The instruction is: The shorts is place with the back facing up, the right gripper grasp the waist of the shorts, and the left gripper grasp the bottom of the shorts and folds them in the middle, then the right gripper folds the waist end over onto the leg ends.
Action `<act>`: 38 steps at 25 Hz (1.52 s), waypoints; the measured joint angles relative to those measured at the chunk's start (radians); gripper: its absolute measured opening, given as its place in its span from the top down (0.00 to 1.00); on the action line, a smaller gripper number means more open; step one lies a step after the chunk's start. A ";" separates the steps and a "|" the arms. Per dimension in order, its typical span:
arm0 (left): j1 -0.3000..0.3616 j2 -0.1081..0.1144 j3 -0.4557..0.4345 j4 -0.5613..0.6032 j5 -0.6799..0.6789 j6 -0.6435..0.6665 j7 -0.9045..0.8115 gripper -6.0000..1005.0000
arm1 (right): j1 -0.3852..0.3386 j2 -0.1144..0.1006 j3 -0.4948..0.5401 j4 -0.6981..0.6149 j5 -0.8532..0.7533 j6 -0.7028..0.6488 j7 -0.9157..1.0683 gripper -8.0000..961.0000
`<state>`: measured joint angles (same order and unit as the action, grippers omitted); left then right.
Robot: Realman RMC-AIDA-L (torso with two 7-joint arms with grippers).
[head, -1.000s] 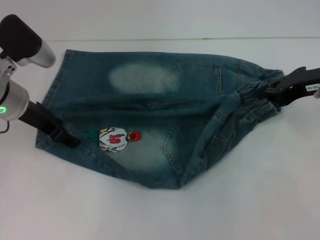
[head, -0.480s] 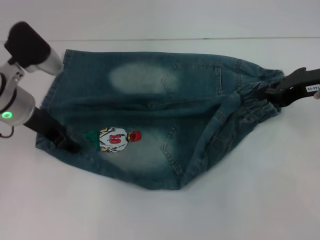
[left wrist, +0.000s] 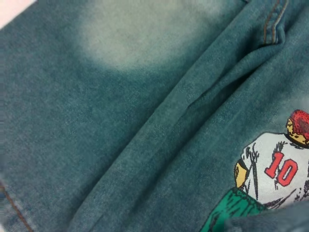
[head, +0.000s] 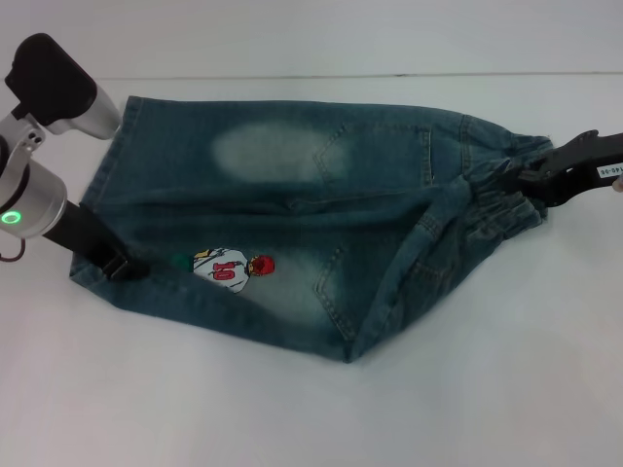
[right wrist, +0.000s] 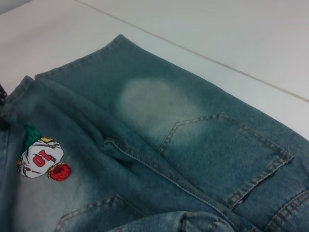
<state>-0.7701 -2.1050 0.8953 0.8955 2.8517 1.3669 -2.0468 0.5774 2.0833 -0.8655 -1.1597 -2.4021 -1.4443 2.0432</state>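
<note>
The teal denim shorts [head: 292,195] lie back up across the white table, leg hems at the left and the ruffled waist [head: 496,209] at the right. My left gripper [head: 125,265] is closing on the near leg's bottom hem [head: 92,277], and the near edge is raised and rolling inward, covering the legs of the embroidered number 10 figure [head: 232,268]. At the right, my right gripper [head: 521,180] with its white label is shut on the waist, bunching the band. The left wrist view shows the figure [left wrist: 273,169] close up; the right wrist view shows it [right wrist: 41,157] and a back pocket [right wrist: 227,159].
The white table [head: 292,418] runs wide in front of the shorts and to both sides. Its far edge [head: 341,75] passes just behind the far leg hem [head: 122,122]. No other objects are in view.
The left gripper has been closing on the near hem, and the near fold edge has shifted back and now hides the figure's green legs. The right gripper has stayed put.
</note>
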 joint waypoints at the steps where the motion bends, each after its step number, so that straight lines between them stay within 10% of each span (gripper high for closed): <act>1: 0.005 -0.003 0.000 0.012 0.000 0.000 0.000 0.71 | -0.001 0.000 -0.001 0.000 0.000 0.000 0.000 0.95; 7: 0.032 -0.019 0.000 0.067 -0.002 0.008 -0.001 0.90 | -0.009 -0.002 0.001 0.000 0.000 0.001 -0.001 0.95; 15: 0.094 -0.058 -0.003 0.190 -0.031 0.030 0.008 0.90 | -0.022 0.001 0.007 0.000 0.006 -0.008 -0.008 0.95; 25: 0.133 -0.022 -0.139 0.314 -0.286 0.172 0.028 0.90 | -0.073 -0.018 0.041 -0.057 0.128 -0.028 -0.010 0.95; 38: 0.006 -0.029 -0.134 0.146 -0.333 -0.149 0.008 0.90 | 0.018 -0.053 0.075 0.019 0.108 0.174 -0.016 0.95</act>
<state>-0.7644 -2.1344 0.7612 1.0418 2.5187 1.2183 -2.0386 0.5955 2.0301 -0.7902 -1.1408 -2.2944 -1.2706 2.0275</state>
